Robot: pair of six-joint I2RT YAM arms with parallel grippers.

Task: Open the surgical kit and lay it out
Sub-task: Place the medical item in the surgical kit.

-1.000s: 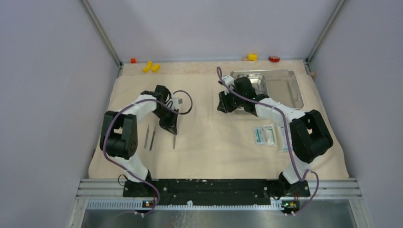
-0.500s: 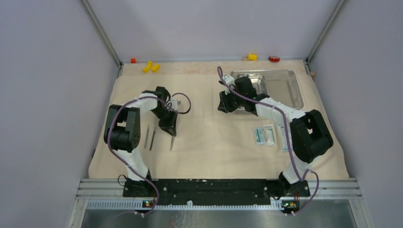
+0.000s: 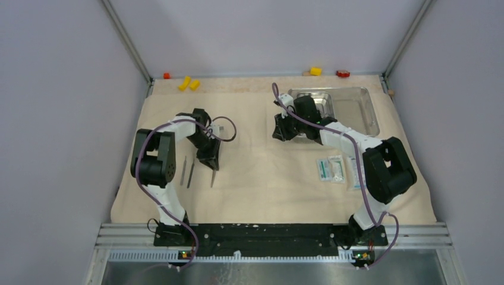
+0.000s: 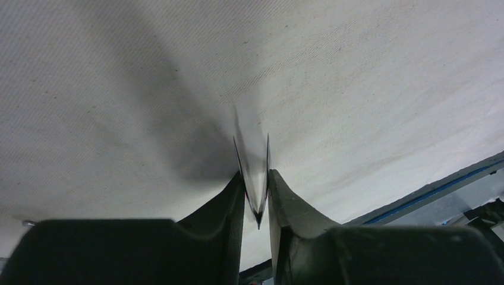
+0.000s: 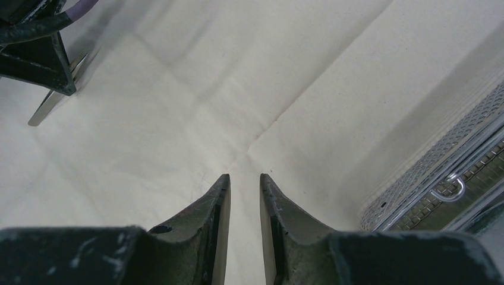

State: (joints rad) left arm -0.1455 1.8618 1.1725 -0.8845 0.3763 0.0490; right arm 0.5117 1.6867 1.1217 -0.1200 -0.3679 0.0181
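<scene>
Top view high, looking down; wrist views close above cloth wrap [image 3: 267, 178], shared with top.

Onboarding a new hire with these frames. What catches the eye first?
First, the left hand pinching thin metal tweezers over the beige cloth, beside two instruments laid out at left. Next, the shiny steel tray at far right, with the right hand empty near its left edge. The sealed packets lie nearer the arm bases.
</scene>
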